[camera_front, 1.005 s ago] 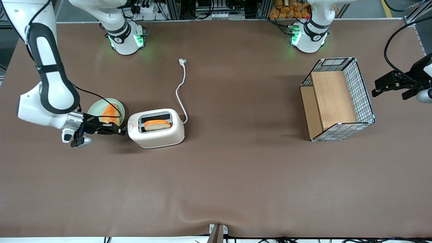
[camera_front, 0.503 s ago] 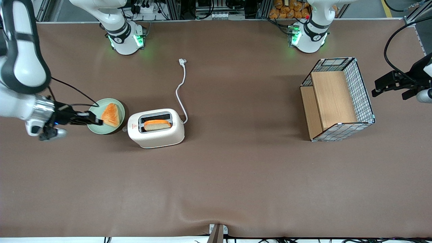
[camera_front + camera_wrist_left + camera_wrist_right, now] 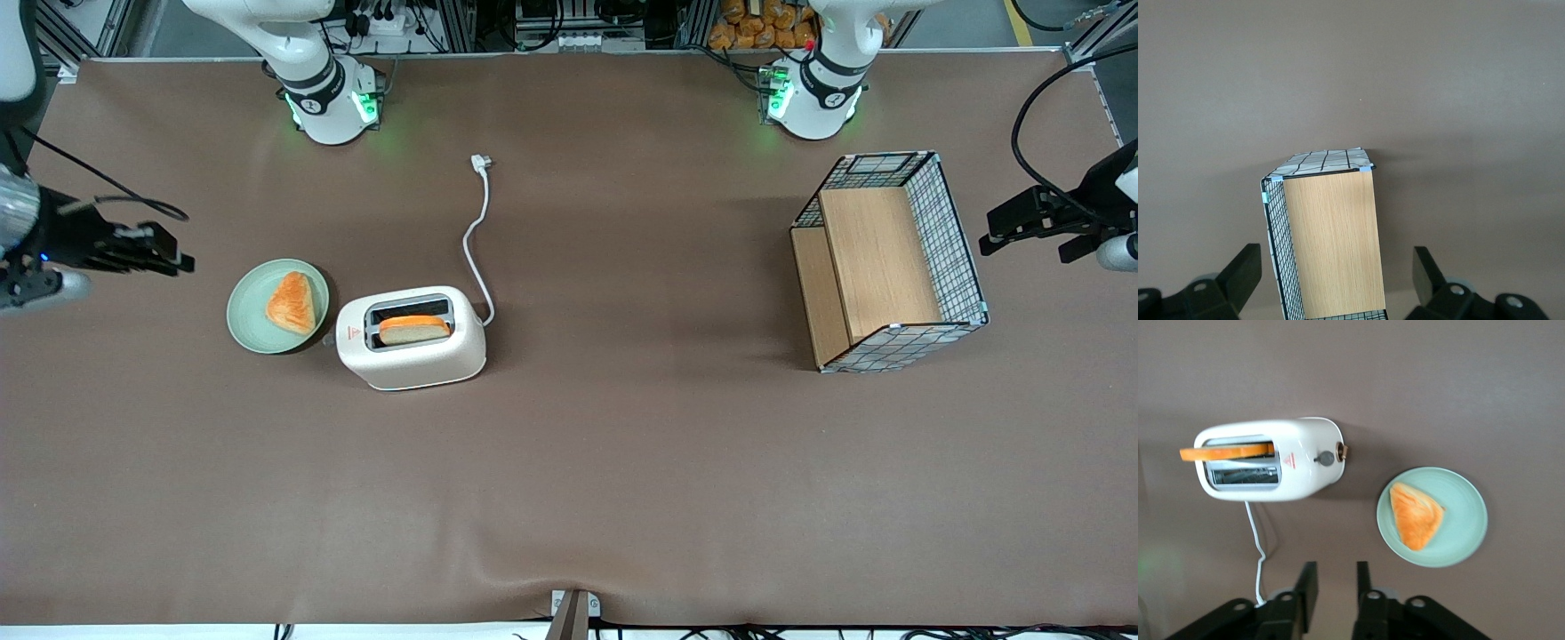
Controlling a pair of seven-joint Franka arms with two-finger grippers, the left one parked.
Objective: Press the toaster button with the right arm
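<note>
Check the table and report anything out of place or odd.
The toaster has its cord lying loose on the table, with the plug not in any socket. A bread slice stands in one slot. The wire basket lies tipped on its side. The gripper hovers away from the toaster, toward the working arm's end.

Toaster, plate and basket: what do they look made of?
The toaster looks like smooth cream plastic with a soft sheen; its grey slot rims may be metal. The plate seems glazed ceramic, pale green with faint rings, though it could be plastic. The basket is thin wire grid around light wood-grain panels. The right arm's hand hangs toward the working arm's end, clear of all three.
</note>
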